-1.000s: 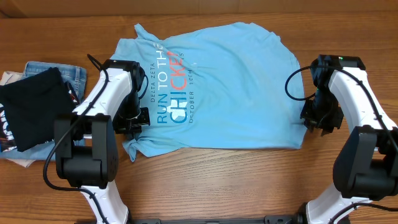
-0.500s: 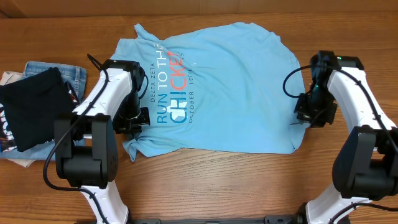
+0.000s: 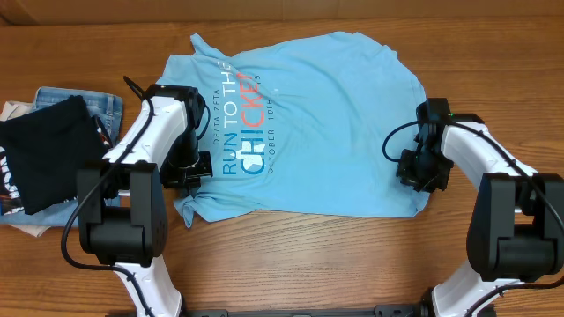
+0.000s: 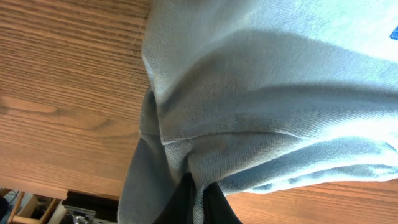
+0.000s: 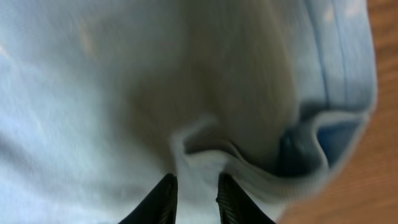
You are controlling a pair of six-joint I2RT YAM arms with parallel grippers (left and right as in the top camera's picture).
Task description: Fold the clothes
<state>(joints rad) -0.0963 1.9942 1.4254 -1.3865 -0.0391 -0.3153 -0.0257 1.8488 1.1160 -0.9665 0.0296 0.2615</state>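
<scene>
The clothes, a light sky-blue T-shirt (image 3: 335,114) with red-orange and blue lettering, lie spread flat on the wooden table, collar to the left. My left gripper (image 3: 189,176) is at the shirt's near left edge. In the left wrist view it (image 4: 198,186) is shut on a bunched fold of the blue fabric (image 4: 261,93). My right gripper (image 3: 421,172) sits on the shirt's right edge near the front corner. In the right wrist view its fingers (image 5: 196,186) stand slightly apart, open, with a raised fold of the shirt (image 5: 124,93) between them.
At the left edge lies a pile with a black garment (image 3: 44,163) on top of blue denim jeans (image 3: 104,107). Bare wooden table (image 3: 308,255) runs along the front of the shirt and to the right of it.
My right gripper has moved left and slightly nearer, from beside the shirt onto its right edge, and its jaws have narrowed. The left arm has not moved.
</scene>
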